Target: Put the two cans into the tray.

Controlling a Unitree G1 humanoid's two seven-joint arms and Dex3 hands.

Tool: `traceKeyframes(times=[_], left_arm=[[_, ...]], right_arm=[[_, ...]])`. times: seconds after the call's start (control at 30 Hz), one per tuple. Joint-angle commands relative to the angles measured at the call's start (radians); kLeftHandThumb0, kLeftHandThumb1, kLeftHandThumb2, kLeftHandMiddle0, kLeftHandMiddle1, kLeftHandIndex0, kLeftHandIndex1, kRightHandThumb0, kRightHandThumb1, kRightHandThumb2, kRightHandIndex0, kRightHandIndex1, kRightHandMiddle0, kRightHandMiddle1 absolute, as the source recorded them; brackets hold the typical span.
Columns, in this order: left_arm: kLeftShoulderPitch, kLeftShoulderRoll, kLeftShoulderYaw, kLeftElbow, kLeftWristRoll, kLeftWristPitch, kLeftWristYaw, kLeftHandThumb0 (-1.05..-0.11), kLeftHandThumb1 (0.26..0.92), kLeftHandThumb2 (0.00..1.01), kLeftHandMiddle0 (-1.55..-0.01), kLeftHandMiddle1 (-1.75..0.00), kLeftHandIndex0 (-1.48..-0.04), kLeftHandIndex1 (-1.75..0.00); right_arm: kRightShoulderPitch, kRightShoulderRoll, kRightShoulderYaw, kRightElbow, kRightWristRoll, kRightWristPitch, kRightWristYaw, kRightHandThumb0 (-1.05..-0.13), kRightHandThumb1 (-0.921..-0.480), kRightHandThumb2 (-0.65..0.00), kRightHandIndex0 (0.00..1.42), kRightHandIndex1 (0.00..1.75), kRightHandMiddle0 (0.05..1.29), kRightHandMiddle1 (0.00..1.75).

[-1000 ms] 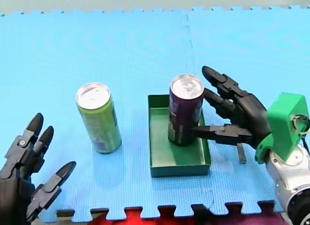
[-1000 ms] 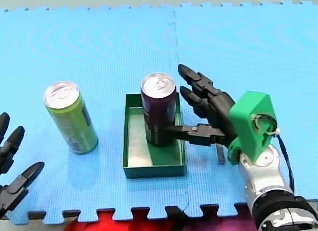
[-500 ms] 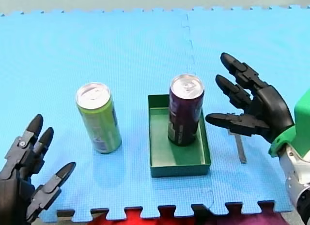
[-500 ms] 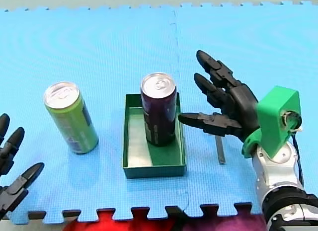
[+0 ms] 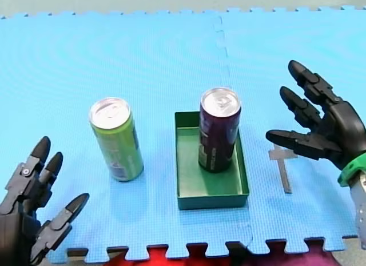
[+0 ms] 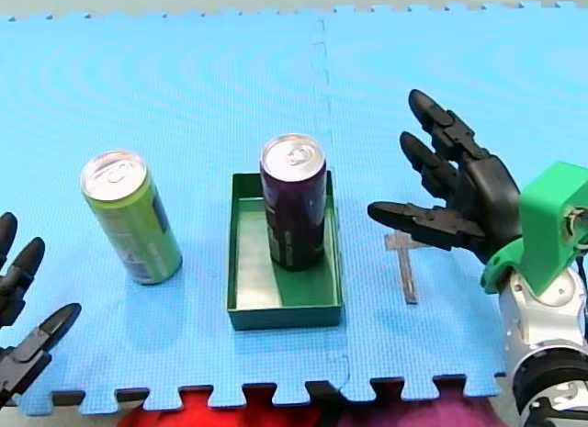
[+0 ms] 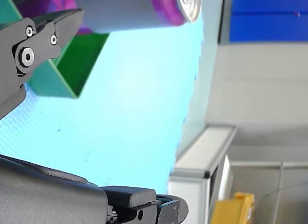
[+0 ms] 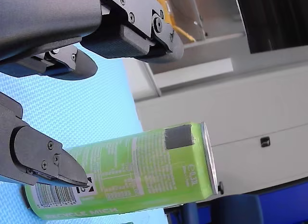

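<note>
- On the blue foam mat, the green tray lies near the middle. The purple can stands upright inside it, toward the far right corner.
- The green can stands upright on the mat to the left of the tray, apart from it and outside it.
- The right hand hovers over the mat to the right of the tray, clear of the purple can. It holds nothing, and its fingers are stretched out rather than curled, pointing toward the tray.
- The left hand is at the near left corner of the mat, well apart from the green can. It too holds nothing, and its fingers are uncurled.
- A thin grey cross-shaped mark lies on the mat under the right hand's fingers.
- In the second wrist view, the green can shows a barcode at its base, blocks of small white print and a grey square patch near its rim. The print is too fine to read. A dark fingertip sits in front of the barcode end, but does not touch the can.
- In the first wrist view, the purple can and a wall of the tray show beyond a black finger. No writing on that can is readable.
</note>
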Motion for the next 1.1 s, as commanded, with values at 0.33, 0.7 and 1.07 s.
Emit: traceKeyframes(times=[0.33, 0.7, 1.07], left_arm=[[0.008, 0.004, 0.002, -0.012, -0.006, 0.009, -0.003, -1.048, 0.839, 0.0, -0.45, 0.0, -0.4, 0.0], [-0.046, 0.024, 0.015, 0.065, -0.016, 0.039, -0.013, -1.045, 0.814, 0.0, -0.45, 0.0, -0.4, 0.0], [-0.157, 0.05, 0.051, 0.183, -0.041, 0.022, -0.036, -0.923, 0.696, 0.0, -0.52, -0.02, -0.47, -0.01]], right_arm=[[0.025, -0.027, -0.037, 0.021, 0.018, -0.033, 0.007, -0.886, -0.632, 0.0, 0.27, 0.04, 0.27, 0.03], [0.053, -0.02, -0.031, 0.023, 0.002, -0.06, 0.008, -0.864, -0.64, -0.002, 0.34, 0.04, 0.33, 0.02], [0.062, -0.009, -0.026, 0.022, -0.005, -0.063, 0.007, -0.854, -0.641, 0.0, 0.39, 0.03, 0.36, 0.01]])
